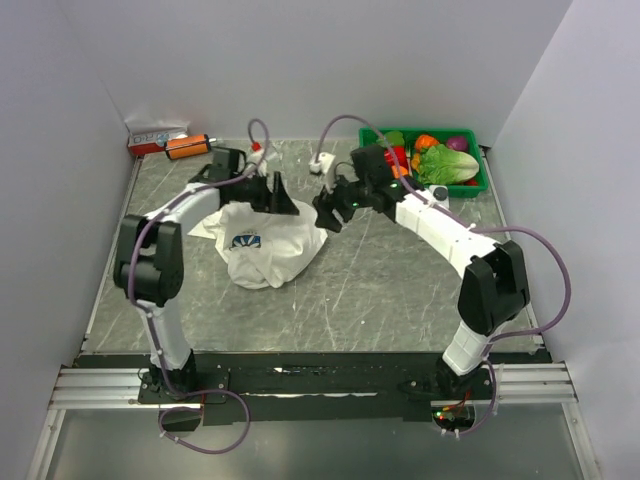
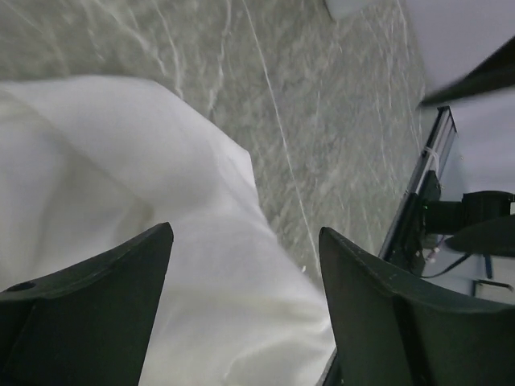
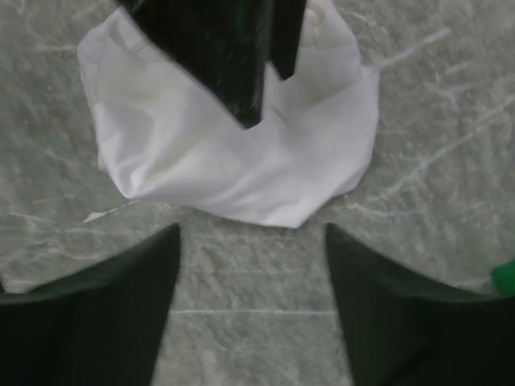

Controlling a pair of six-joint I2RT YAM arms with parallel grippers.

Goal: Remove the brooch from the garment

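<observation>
The garment lies in a soft white heap on the table, about halfway between the near edge and the far edge, and more toward the left edge. It is bunched up, so it has no clear long side. One flap sticks out toward the left edge. Its blue print faces up.

I cannot see the brooch in any view. It may be hidden in a fold, so I cannot tell which way it points.

The cloth is light and floppy. I think it will slide and lift if the pin is pulled, so one side should hold the cloth down close by. The brooch is likely small, hard and slippery, with a sharp pin, so it is best pinched by its metal body.

The left gripper hangs over the far side of the heap. Its fingers are spread wide and hold nothing. The right gripper is just beside the heap's right side, over bare table, also wide apart and holding nothing.

A green bin of toy food sits in the far right corner.
</observation>
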